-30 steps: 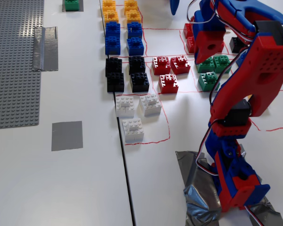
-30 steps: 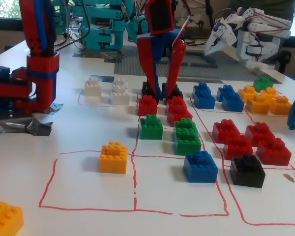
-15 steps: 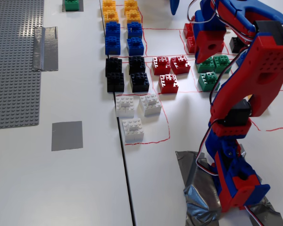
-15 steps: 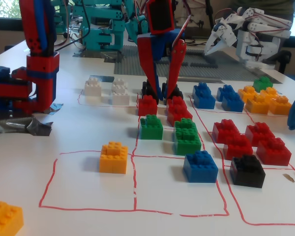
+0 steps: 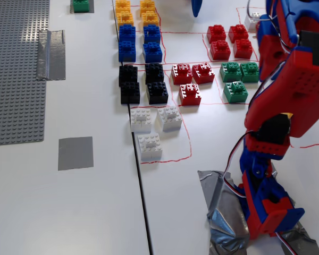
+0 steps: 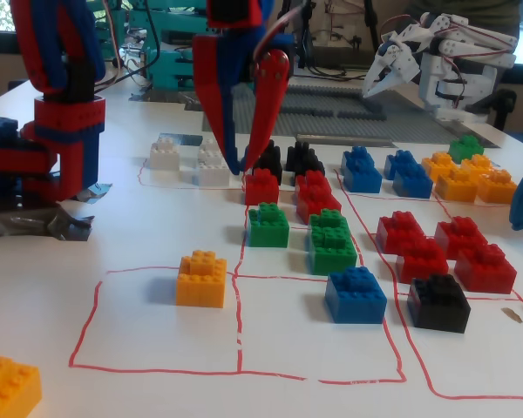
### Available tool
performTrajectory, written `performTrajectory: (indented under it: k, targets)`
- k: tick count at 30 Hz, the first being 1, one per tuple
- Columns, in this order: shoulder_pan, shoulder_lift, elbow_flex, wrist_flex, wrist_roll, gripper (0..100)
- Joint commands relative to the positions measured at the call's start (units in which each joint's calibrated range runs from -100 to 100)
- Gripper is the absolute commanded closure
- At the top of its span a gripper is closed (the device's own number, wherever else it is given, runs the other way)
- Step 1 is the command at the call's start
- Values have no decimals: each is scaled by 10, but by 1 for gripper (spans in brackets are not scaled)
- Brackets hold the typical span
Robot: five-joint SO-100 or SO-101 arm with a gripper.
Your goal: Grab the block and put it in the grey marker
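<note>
No legible writing on block (image 6: pixel 201 279) or grey marker (image 5: pixel 75 153).

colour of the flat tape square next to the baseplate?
Plain grey marker, smooth and unpatterned; it shows best in the fixed view from above.

We have one fixed view set high, looking steeply down the desk (image 5: pixel 95 212) toward 12 o'clock. The other sits low and close, facing level across it. Both share the red bricks (image 5: pixel 190 79) (image 6: pixel 309 192).
</note>
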Motion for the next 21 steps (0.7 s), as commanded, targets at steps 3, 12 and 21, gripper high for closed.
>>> performTrajectory:
  k: [3,12,21]
  targets:
    - [104,-62,8,27,70,100]
    - [112,-28,59,31,96,76]
    - [120,30,47,19,156,71]
